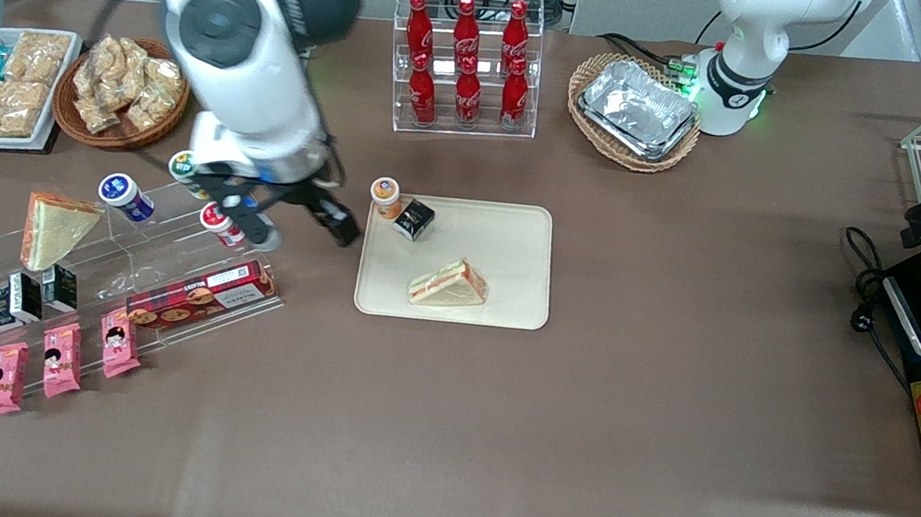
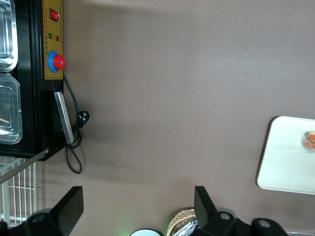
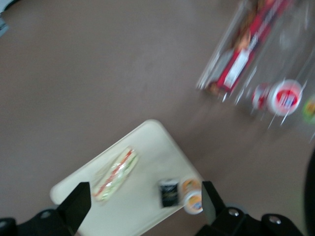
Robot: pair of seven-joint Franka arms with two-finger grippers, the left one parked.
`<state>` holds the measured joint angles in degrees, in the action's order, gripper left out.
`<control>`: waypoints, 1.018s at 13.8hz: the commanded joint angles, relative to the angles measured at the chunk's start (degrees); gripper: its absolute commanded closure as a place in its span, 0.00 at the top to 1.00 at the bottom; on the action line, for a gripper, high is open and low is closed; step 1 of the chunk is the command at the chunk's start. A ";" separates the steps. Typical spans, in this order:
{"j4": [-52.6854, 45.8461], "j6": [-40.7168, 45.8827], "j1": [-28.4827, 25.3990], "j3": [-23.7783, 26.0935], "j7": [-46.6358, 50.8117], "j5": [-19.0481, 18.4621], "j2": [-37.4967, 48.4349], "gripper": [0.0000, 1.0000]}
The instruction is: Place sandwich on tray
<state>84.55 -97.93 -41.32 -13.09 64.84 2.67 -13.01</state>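
Observation:
The sandwich (image 1: 449, 285), a wrapped wedge with red-orange and green stripes, lies on the cream-beige tray (image 1: 514, 248), on the part nearer the front camera. It also shows in the right wrist view (image 3: 116, 173) on the tray (image 3: 142, 206), and a sliver of it in the left wrist view (image 2: 310, 140) on the tray (image 2: 285, 162). My gripper (image 1: 302, 226) hangs open and empty above the table between the tray and the clear display rack; in the right wrist view (image 3: 142, 209) its fingers stand wide apart above the tray.
A small black carton (image 1: 413, 219) and an orange-lidded cup (image 1: 385, 197) sit on the tray's corner. A clear rack (image 1: 116, 269) holds a plain pale-yellow wedge (image 1: 53, 228), cups, a red biscuit box and pink packets. Cola bottles (image 1: 466, 66) and a basket of foil trays (image 1: 637, 111) stand farther back.

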 commanded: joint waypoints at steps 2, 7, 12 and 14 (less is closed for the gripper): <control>0.79 4.59 4.20 -4.22 -29.28 -2.49 4.48 1.00; 0.80 6.87 20.26 -1.86 -52.82 -1.79 6.59 1.00; 1.58 5.48 35.16 2.11 -64.05 0.41 7.65 1.00; 4.03 2.59 36.39 2.02 -64.13 -0.03 8.96 1.00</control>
<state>85.00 -92.38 -6.16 -12.18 0.75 2.58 -6.66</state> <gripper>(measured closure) 0.000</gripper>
